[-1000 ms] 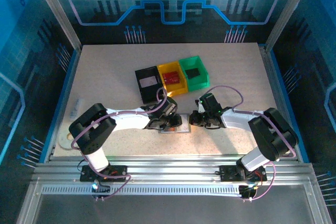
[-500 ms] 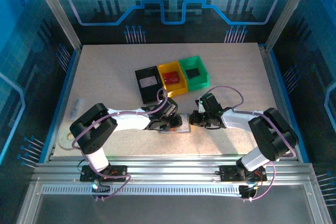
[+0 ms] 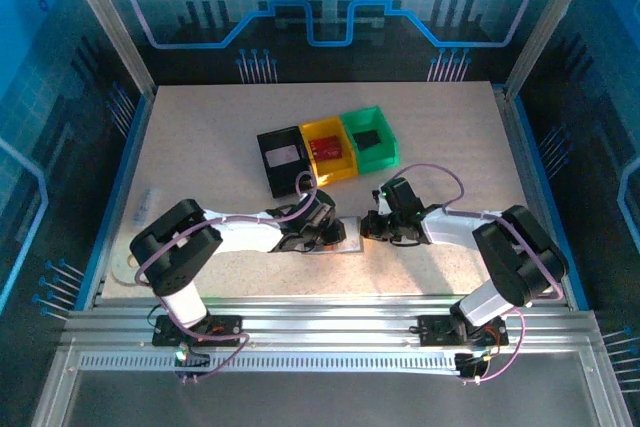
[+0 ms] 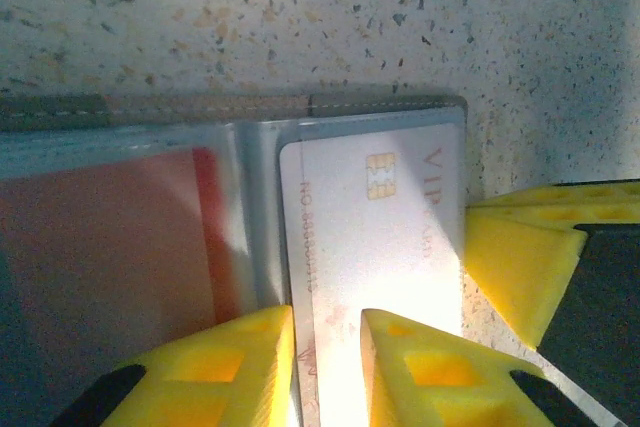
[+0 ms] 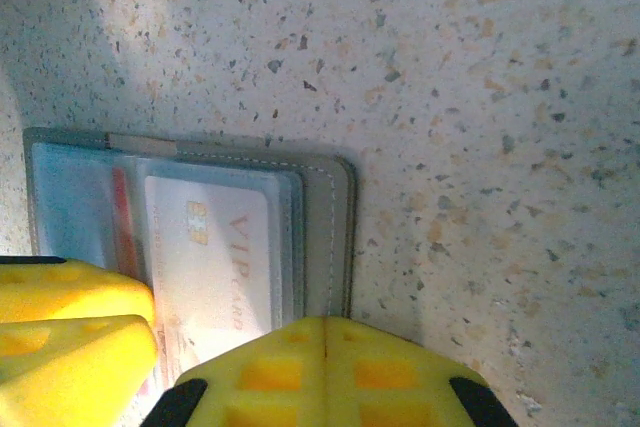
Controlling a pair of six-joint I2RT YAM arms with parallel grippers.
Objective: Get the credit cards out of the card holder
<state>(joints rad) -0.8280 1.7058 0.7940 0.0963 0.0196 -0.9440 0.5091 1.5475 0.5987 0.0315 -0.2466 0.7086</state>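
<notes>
3 bins (image 3: 320, 126) top view | white VIP card (image 4: 380, 227) wrist views

On the table (image 3: 200, 147) the card holder (image 3: 346, 243) lies with the left gripper (image 3: 322, 235) over its left part, the right gripper (image 3: 371, 229) at its right edge, and the black bin (image 3: 268, 163), yellow bin (image 3: 318, 128) and green bin (image 3: 362, 117) just beyond it.

table (image 3: 200, 137): pale speckled top with metal rails around it.
card holder (image 3: 345, 243): grey, lying open and flat at 6 o'clock from the table's middle, toward the near edge.
black bin (image 3: 265, 159), yellow bin (image 3: 322, 126), green bin (image 3: 391, 150): touching in a slanted row at 12 o'clock from the card holder, with black toward 9 and green toward 3.
pale item (image 3: 148, 197): at 9 o'clock by the left edge, too small to tell.
</notes>
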